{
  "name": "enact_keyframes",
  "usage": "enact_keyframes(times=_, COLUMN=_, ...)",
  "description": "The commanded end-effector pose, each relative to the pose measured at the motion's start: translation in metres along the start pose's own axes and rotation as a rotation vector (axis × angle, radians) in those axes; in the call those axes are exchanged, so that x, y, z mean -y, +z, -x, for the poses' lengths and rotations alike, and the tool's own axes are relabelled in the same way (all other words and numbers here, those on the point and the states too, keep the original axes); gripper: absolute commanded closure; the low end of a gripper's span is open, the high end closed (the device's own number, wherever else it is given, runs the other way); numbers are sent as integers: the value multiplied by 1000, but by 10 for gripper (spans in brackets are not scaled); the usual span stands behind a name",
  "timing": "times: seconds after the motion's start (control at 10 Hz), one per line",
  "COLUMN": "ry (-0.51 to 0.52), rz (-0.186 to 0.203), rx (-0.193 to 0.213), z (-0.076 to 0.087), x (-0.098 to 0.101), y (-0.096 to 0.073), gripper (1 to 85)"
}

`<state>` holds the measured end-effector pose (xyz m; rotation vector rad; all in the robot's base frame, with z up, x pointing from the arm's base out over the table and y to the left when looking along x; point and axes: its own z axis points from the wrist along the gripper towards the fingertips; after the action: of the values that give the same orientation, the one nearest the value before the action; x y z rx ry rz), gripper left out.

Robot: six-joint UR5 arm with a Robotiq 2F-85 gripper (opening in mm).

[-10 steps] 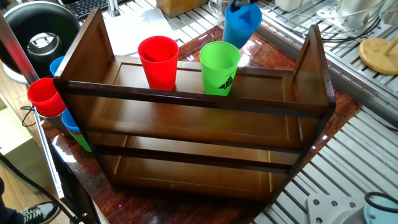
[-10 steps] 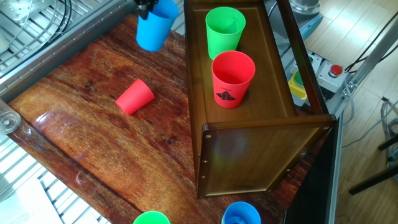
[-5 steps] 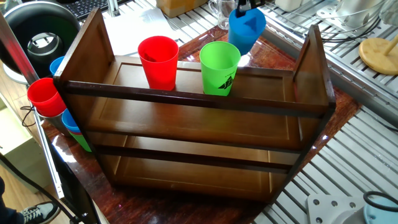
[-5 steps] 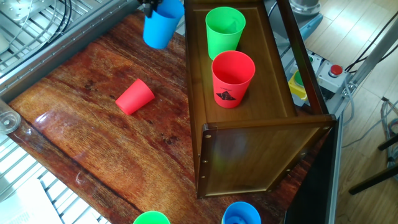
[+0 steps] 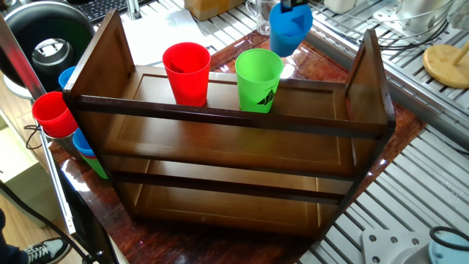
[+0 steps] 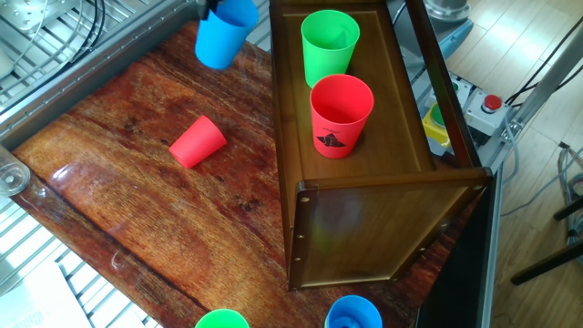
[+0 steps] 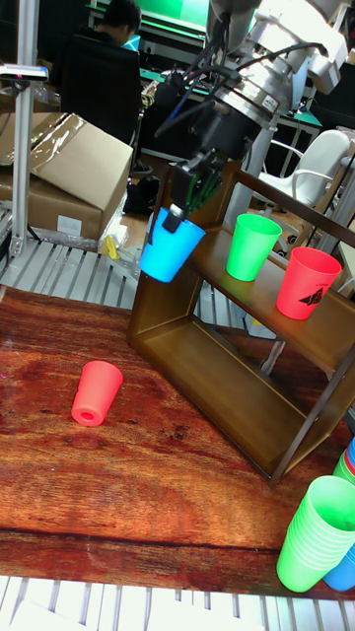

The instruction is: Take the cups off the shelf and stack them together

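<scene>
Gripper (image 7: 180,212) held blue cup (image 7: 170,250) by its rim, fingers closed on wall, cup tilted in air beside end of shelf (image 7: 197,380), above wooden table (image 7: 148,463). Green cup (image 6: 329,46) and red cup (image 6: 341,115) stood upright on top tier, close together, possibly not touching. Second red cup (image 6: 197,142) lay on its side on table, well apart from shelf.

claw (image 5: 294,4) cropped (top edge), arm unseen
</scene>
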<state>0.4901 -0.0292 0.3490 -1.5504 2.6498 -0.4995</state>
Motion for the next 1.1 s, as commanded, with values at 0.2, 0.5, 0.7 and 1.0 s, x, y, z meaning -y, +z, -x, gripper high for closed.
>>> enact_keyframes(times=0.2, ry=-125, rz=29, rx=124, z=38, x=29, y=59, gripper=843)
enact_keyframes(times=0.5, ry=-109, rz=43, rx=130, z=47, x=22, y=86, gripper=843)
enact_keyframes(times=0.7, ry=-96, rz=61, rx=123, z=41, x=16, y=83, gripper=843)
enact_keyframes(times=1.0, ry=12, rz=113, rx=6, z=8, x=4, y=59, gripper=843)
